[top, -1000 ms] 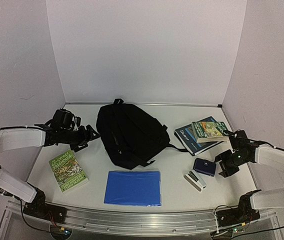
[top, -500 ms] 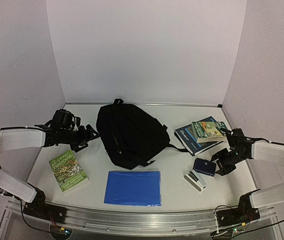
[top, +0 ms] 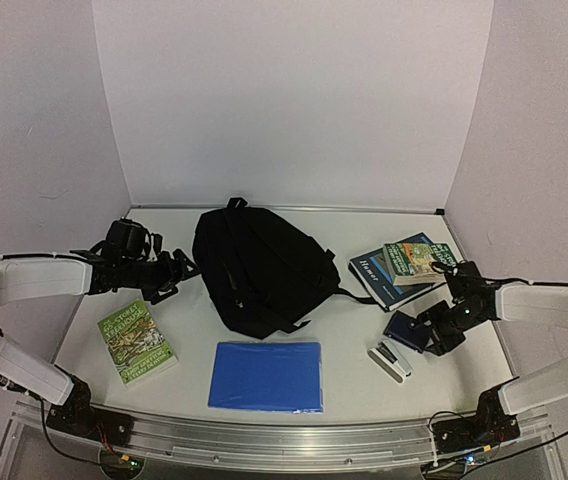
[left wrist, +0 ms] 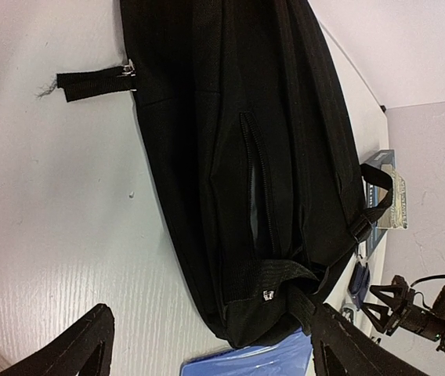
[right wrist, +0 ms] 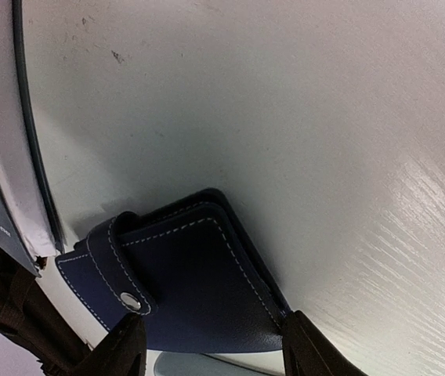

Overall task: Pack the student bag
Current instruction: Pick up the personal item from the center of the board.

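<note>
**While the bag lies shut mid-desk, two claws flank it**

Where the white desk [top: 354, 345] runs back to the wall, the bag [top: 259, 270] lies flat at the middle, slightly left of centre. It is a soft black fabric lump with a loop handle at its far end. The left wrist view shows woven webbing straps, one with a frayed tip, and a long zip whose slit shows a sliver of grey.

The left claw [top: 179, 272] hangs just beside the bag's left flank with its jaws spread wide and nothing between them. Only bare desk lies between it and the fabric.

The right claw [top: 426, 333] is down at the wallet [right wrist: 191, 282], a flat navy piece of grained leather-like stuff with white stitching and a strap closed by one metal snap. A finger stands at each side of the wallet's near edge, but whether they pinch it or merely straddle it cannot be told.

There are three books. A green paperback [top: 136, 341] lies alone near the left front, and two sit stacked at the right, a green-covered one [top: 419, 260] askew on a larger dark blue one [top: 374, 272]. One thin black strap trails from the bag toward that stack.

One smooth blue folder [top: 266, 375], a plain rectangle, lies in front of the bag. One small white-and-blue oblong [top: 389, 361] lies just in front of the wallet.
</note>
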You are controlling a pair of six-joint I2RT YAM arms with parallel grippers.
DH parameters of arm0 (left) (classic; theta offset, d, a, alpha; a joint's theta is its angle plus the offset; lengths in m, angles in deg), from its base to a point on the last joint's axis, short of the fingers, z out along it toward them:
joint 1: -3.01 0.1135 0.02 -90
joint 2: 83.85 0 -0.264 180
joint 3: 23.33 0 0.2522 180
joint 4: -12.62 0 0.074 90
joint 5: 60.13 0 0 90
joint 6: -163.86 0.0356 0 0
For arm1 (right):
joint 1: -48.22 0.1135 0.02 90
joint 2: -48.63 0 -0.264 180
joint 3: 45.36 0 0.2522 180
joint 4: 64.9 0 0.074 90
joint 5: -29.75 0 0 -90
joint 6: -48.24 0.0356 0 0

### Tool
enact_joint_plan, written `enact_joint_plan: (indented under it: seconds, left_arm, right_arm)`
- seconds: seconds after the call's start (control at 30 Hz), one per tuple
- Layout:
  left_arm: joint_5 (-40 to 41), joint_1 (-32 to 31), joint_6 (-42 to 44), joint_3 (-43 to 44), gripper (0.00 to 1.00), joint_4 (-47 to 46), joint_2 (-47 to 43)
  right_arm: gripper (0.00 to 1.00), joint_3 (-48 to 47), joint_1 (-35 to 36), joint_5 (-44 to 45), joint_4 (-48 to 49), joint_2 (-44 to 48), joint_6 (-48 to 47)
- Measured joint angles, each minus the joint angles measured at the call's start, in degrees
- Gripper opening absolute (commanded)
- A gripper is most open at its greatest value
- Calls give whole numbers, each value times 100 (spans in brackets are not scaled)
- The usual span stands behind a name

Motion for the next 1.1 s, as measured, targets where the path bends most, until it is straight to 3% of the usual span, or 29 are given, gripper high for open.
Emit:
enact_joint_plan:
  seconds: [0.17,0.33,0.4,0.73,1.1]
  left_arm:
    - [-31,0,-2,0,87,0,0]
    - [-30,0,-2,0,87,1,0]
    - [-30,0,0,0,87,2,0]
    - [-146,0,49,0,87,0,-1]
    - [-501,-637,332,598,87,-6,-7]
  right_arm:
    - [55,-14,81,-54,289,-318,-28]
    - [10,-58,131,-65,473,-505,-128]
    - [0,-85,145,-78,531,-507,-188]
    - [0,-164,149,-45,572,-326,-356]
    - [0,-611,497,-39,205,1269,-1084]
